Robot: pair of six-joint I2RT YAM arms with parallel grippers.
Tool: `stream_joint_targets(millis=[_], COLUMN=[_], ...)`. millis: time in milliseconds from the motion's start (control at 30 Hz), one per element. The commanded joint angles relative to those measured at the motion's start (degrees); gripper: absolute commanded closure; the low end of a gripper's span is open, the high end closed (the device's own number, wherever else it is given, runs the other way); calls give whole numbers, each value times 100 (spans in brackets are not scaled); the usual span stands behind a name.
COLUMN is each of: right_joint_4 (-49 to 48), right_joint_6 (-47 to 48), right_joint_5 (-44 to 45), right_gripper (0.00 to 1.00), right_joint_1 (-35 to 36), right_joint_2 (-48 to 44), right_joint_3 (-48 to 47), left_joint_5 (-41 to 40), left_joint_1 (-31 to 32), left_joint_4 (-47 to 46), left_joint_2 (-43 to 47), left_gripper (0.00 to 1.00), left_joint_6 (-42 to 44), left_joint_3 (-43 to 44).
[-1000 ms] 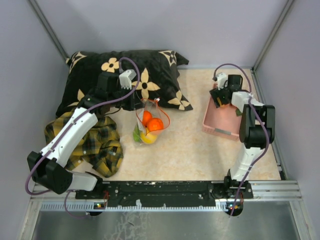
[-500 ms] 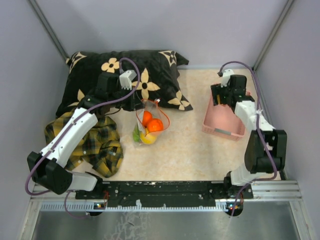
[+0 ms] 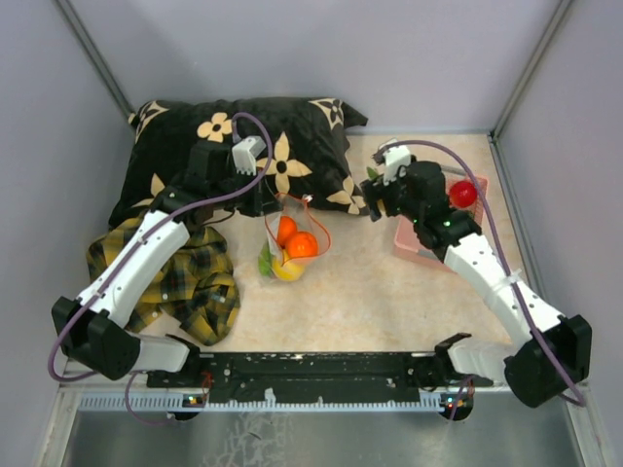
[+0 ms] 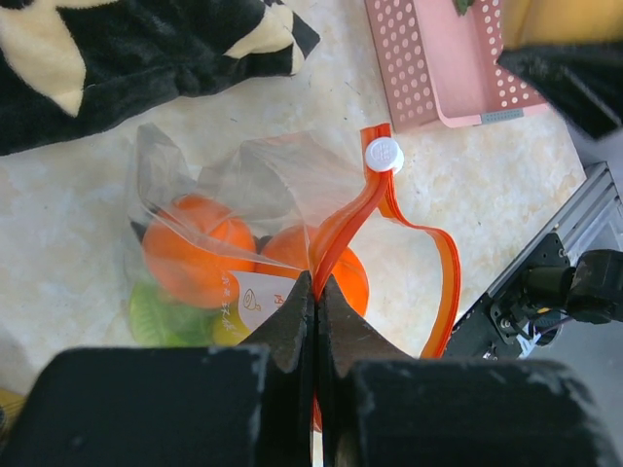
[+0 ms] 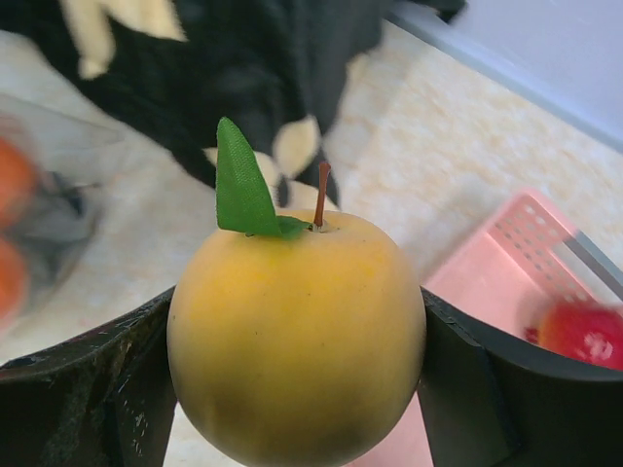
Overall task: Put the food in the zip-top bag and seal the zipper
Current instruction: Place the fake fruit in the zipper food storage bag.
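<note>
Your right gripper [image 5: 297, 413] has its black jaws spread wide around a smooth, round yellow-orange toy fruit [image 5: 292, 321] with a brown stem and a green leaf. It grips the fruit at its fattest part, so the fruit sits upright and should not roll out. The fruit hangs above the pale marbled tabletop [image 3: 370, 292], between the pink perforated plastic basket [image 3: 417, 248] and the bag, close to a corner of the black plush pillow with cream flowers [image 3: 292, 126]. A glossy red toy apple [image 3: 462, 193] lies in the basket, so more food is waiting.

Your left gripper [image 4: 314, 302] has its jaws pressed together on the thin red-orange zipper strip [image 4: 389, 209] of the clear crinkly zip-top bag [image 4: 224, 185]. It lifts one lip so the mouth stands open in a loop. A small white round slider [image 4: 384, 154] sits on the strip.

The film is limp and would probably fold shut without that pinch. Through it you can see two matte oranges [image 4: 190, 248], a green piece [image 4: 161, 316] and a yellow lemon [image 3: 289, 269]. The bag rests on the tabletop just in front of the pillow and right of the yellow-black plaid cloth [image 3: 195, 282].

The loop looks barely wider than the fruit, so centre the fruit over the mouth before you release it.
</note>
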State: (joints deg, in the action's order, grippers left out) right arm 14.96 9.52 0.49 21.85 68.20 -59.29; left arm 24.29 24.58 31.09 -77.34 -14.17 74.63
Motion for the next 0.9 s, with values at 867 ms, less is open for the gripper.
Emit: stream_joint_targets(millis=[867], right_joint_4=[-2779], right_joint_6=[-1674], right_joint_5=[-1603], right_gripper=[44], right_joint_1=[2926], right_joint_2=[412], right_joint_3=[235], left_joint_5=[379], left_joint_1=[-45], left_joint_4=[-307], left_joint_2=[75], left_gripper=[100], left_joint_6=[17], left_joint_3=[-27])
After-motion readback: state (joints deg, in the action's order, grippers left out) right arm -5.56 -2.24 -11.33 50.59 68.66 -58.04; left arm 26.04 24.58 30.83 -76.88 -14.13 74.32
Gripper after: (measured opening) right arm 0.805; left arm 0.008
